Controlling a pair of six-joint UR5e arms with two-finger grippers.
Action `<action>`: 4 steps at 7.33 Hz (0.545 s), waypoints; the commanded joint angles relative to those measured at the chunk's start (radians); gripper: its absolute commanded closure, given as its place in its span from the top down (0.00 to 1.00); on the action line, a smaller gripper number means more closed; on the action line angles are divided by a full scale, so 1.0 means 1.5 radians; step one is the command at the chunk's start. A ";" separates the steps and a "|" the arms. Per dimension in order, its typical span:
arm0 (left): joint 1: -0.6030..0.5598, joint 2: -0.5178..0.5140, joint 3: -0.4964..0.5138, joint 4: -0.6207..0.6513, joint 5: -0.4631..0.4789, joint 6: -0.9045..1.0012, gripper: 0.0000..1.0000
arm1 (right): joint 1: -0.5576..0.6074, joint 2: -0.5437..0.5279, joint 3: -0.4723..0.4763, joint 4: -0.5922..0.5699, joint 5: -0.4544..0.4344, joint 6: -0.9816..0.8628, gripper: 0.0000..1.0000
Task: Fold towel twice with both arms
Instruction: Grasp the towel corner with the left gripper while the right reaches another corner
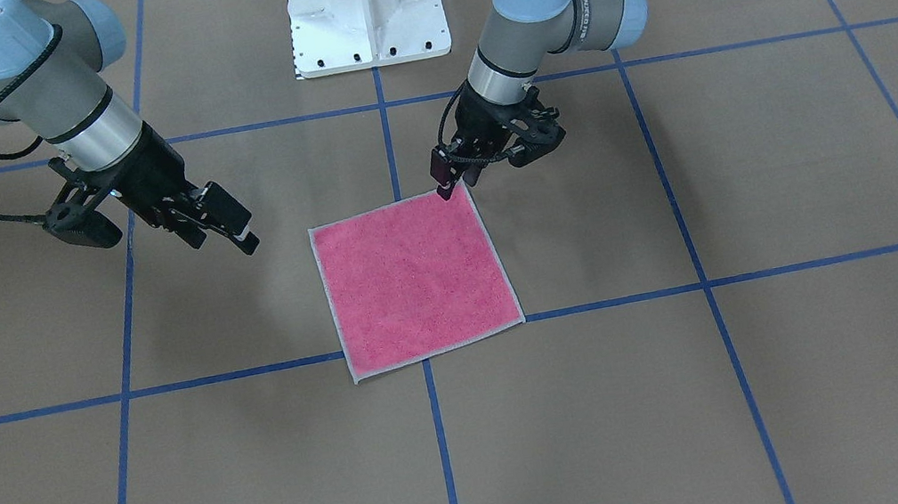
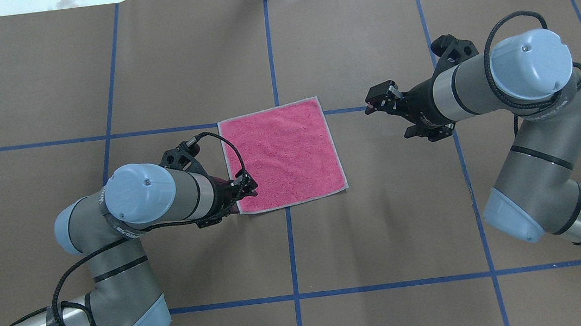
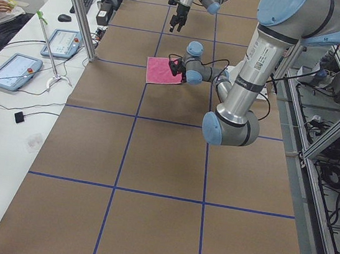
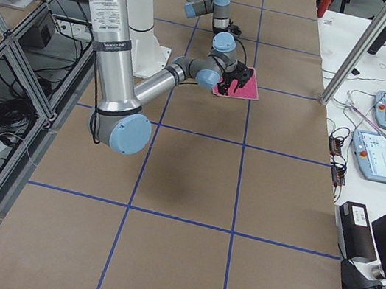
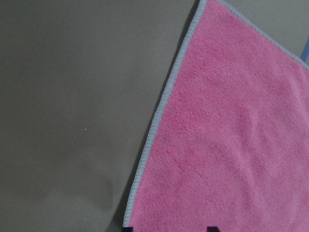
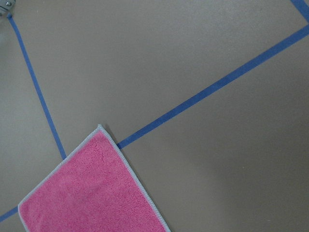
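The towel (image 1: 416,280) lies flat and unfolded on the brown table, pink face up, with its light grey border all round; it also shows in the overhead view (image 2: 283,155). My left gripper (image 1: 449,184) is low at the towel's corner nearest the robot on my left side (image 2: 250,185). Its jaws look open. In the left wrist view the towel (image 5: 227,135) fills the right half, with a corner at the top edge. My right gripper (image 2: 371,103) is open and empty, held above the table to the right of the towel's far right corner (image 1: 244,235). The right wrist view shows that corner of the towel (image 6: 91,193).
The white pedestal base (image 1: 365,4) stands on the robot's side of the table. Blue tape lines (image 2: 292,250) cross the brown table in a grid. A side bench with tablets (image 3: 14,69) runs along the table's far edge.
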 commanded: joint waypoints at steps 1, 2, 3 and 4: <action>0.007 0.007 0.000 0.000 -0.001 0.002 0.58 | 0.000 -0.001 0.000 0.000 0.000 0.000 0.98; 0.007 0.009 0.001 0.000 -0.001 0.002 0.57 | -0.002 -0.001 0.000 0.000 0.000 0.000 0.98; 0.007 0.008 0.001 0.000 -0.001 0.002 0.50 | -0.002 -0.001 0.000 0.000 0.000 0.000 0.98; 0.012 0.008 0.003 0.000 0.000 0.002 0.37 | -0.003 -0.001 0.000 0.000 0.000 0.000 0.98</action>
